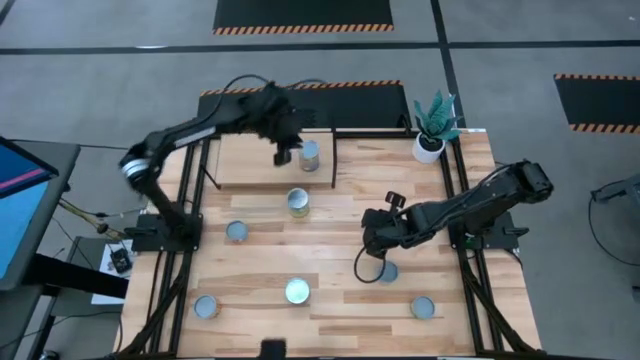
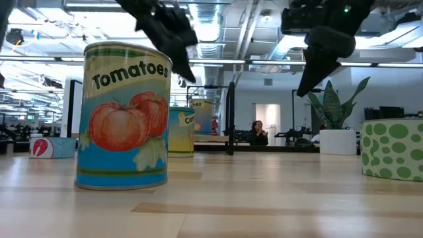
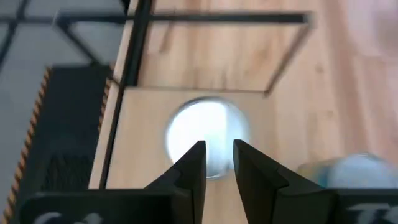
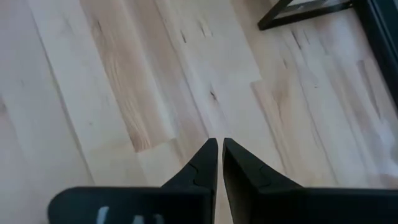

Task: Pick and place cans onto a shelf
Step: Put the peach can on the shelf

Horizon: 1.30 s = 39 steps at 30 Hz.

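Nearest the table-level camera stands the tomato can (image 2: 124,118), upright on the planks, with a spotted green tin (image 2: 392,149) off to one side and another yellow-labelled can (image 2: 181,131) behind it. From above I count five cans loose on the table — along the near edge one (image 1: 205,306), a second (image 1: 298,291) and a third (image 1: 422,307), one (image 1: 236,231) on the left side, and one (image 1: 298,203) just in front of the shelf (image 1: 255,160). A sixth (image 1: 387,271) peeks out beneath my right arm. My right gripper (image 1: 372,240) hangs over bare wood near that can, its fingers (image 4: 205,163) nearly together and holding nothing. Farther back, my left gripper (image 1: 284,154) is over the shelf just beside the seventh can (image 1: 309,154), which stands on the shelf board; through its wrist camera I see that can's shiny top (image 3: 208,134) beyond the fingertips (image 3: 194,160), which stand slightly apart with nothing between them. I judge one can is placed and six remain. Next, each hand would need to open wide, centre over a can and come down around its sides — the right one looks best placed for its neighbour.
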Each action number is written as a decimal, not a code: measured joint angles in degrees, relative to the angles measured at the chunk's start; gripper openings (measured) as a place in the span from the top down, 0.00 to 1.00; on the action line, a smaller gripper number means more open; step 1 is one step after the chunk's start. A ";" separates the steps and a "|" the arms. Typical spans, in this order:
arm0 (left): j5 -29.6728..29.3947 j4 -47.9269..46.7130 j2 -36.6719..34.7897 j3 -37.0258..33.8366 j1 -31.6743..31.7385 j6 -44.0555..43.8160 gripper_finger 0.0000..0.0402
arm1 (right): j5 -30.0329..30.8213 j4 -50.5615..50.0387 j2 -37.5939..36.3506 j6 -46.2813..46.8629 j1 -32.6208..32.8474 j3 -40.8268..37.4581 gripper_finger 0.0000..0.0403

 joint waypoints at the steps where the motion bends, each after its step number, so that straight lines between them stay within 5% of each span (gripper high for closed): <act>1: 0.62 0.05 1.99 1.86 0.55 -0.31 0.83 | 0.24 0.32 0.59 0.53 0.18 0.04 0.88; 10: 7.23 -3.01 10.76 11.05 0.26 2.17 0.83 | 1.31 -0.10 3.03 2.95 0.16 0.01 0.88; 39: -6.46 -10.25 10.54 8.44 -0.95 4.26 0.83 | 1.42 -0.51 2.90 2.89 0.13 0.04 0.88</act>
